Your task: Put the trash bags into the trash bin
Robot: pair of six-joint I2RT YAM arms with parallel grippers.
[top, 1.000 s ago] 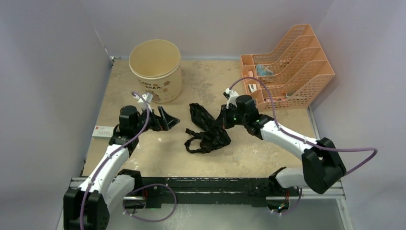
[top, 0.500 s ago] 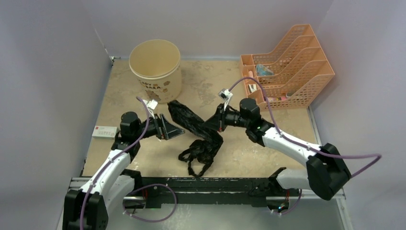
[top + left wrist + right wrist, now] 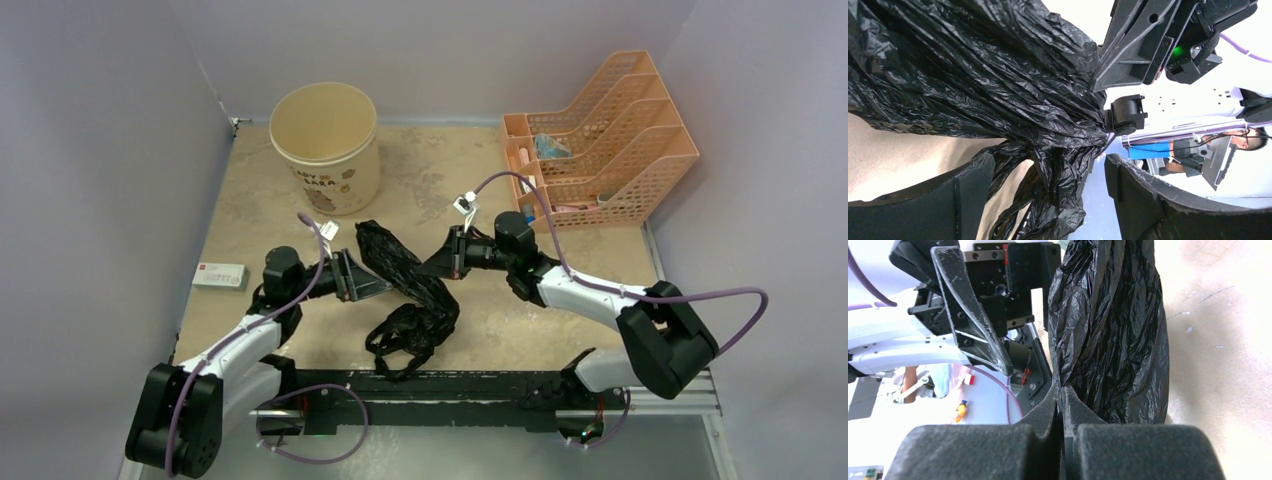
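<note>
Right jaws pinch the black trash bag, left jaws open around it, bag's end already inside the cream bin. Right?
No: the trash bag is not in the trash bin. The top view shows it well apart from the bin, whose inside is bare. The rest holds.

top view looks down from behind over the table (image 3: 430, 170); both wrist views sit close, facing each other across the black bag (image 3: 998, 75), which all three share
</note>
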